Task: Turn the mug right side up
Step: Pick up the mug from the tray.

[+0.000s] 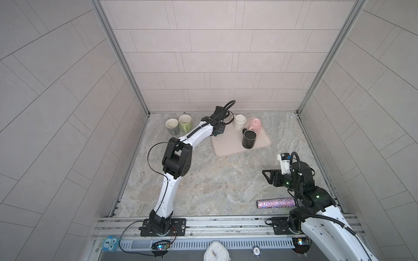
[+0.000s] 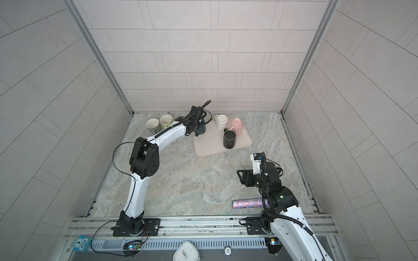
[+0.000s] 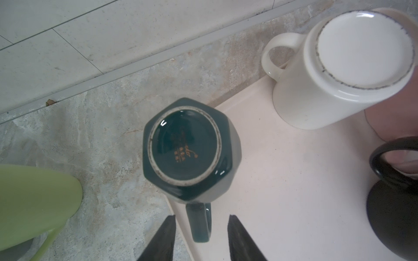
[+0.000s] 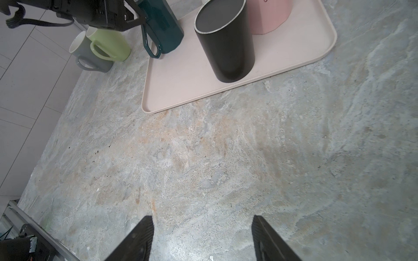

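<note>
A dark teal faceted mug [image 3: 187, 146] stands upside down at the back-left corner of the pale pink tray [image 3: 294, 180], its base ring facing up. The arm mostly hides it in both top views; a sliver of the mug [image 2: 203, 128] shows. Its handle [image 3: 200, 222] lies between the fingers of my left gripper [image 3: 201, 217], with a gap on each side, so the jaws are open and not touching. The same mug [image 4: 162, 27] shows in the right wrist view. My right gripper [image 4: 202, 218] hangs open and empty over bare stone, far to the near right [image 1: 268, 175].
On the tray [image 1: 228, 149] also stand a cream mug [image 1: 239, 122] upside down, a pink mug [image 1: 255, 125] and a black mug [image 1: 248, 139]. A grey mug [image 1: 172, 126] and a green mug [image 1: 185, 123] stand upright at the back left. A glitter cylinder [image 1: 274, 203] lies near right.
</note>
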